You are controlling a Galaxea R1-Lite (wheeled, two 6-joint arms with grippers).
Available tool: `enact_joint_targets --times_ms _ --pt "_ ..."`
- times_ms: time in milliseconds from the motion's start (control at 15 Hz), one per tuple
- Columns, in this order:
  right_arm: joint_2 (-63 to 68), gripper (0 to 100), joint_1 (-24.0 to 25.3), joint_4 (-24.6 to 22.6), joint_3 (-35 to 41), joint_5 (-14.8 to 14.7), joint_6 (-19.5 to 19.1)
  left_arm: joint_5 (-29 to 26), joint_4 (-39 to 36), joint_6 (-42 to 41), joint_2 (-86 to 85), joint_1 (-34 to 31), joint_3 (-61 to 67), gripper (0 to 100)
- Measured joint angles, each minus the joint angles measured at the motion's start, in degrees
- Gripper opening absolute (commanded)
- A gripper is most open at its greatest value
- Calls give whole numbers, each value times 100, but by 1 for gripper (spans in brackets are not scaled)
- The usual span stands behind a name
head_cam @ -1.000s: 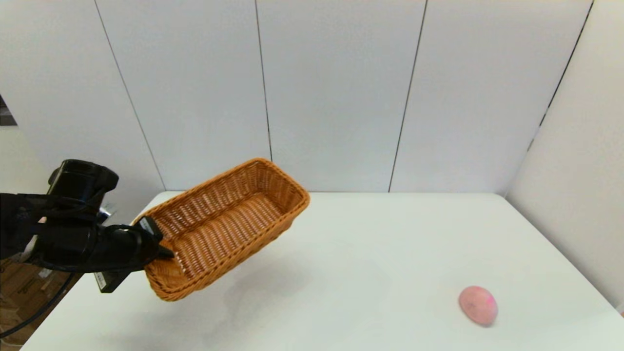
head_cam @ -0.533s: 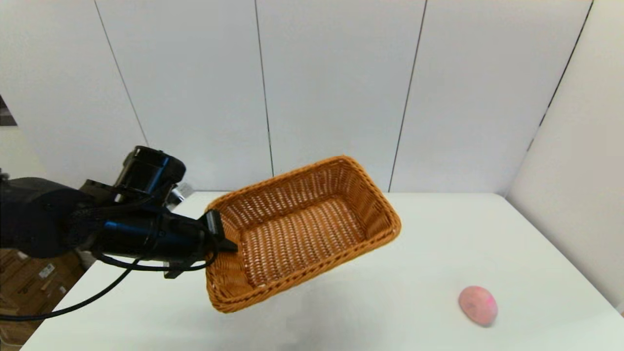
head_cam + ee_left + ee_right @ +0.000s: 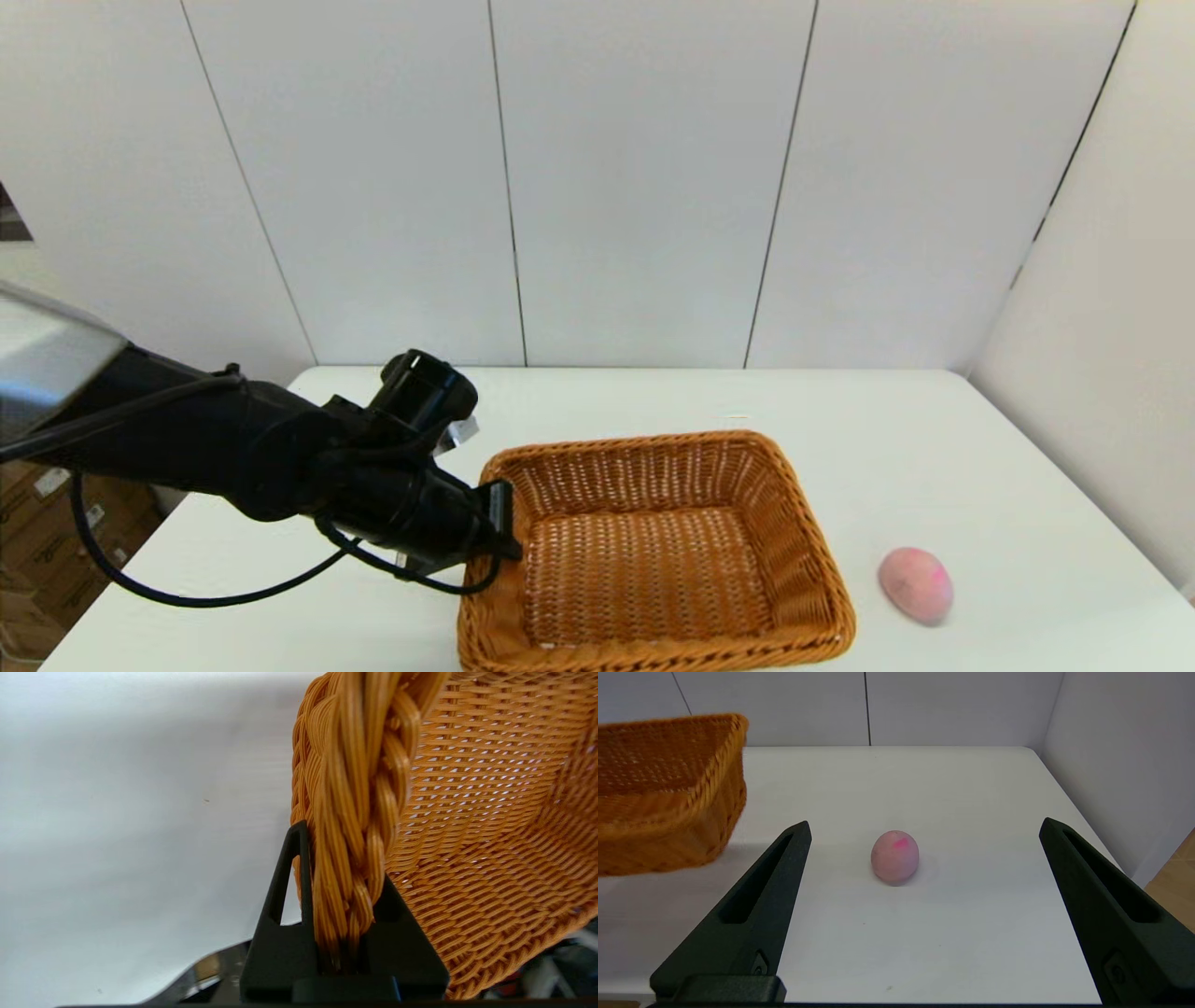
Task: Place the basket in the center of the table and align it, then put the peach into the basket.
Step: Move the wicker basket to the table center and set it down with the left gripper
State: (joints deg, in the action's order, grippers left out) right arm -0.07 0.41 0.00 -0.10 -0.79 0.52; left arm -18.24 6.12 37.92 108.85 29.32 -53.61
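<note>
One basket (image 3: 653, 551), carried from the table's (image 3: 934, 448) ten-o'clock side to mid-table and squared, left gripper (image 3: 504, 523) clamped on its rim; release due. One peach (image 3: 916, 584) at basket's three o'clock, untouched, well ahead of the right gripper's (image 3: 924, 910) spread fingers.

Woven wicker basket (image 3: 653, 551), smooth matt white table (image 3: 653, 401), matt-skinned peach (image 3: 916, 584).

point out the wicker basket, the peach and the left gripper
Orange-brown woven wicker basket (image 3: 644, 569), head view, on its woven floor.
Small pale-pink peach (image 3: 895, 856), right wrist view, on its front face.
Left gripper (image 3: 345, 933), left wrist view, between its fingertips, where they clamp the braided rim.
</note>
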Motion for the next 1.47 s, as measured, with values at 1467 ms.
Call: enact_joint_targets --times_ms 1467 --pt "0 100 0 2 0 -9 35 -83 -583 -521 978 -385 -2 0"
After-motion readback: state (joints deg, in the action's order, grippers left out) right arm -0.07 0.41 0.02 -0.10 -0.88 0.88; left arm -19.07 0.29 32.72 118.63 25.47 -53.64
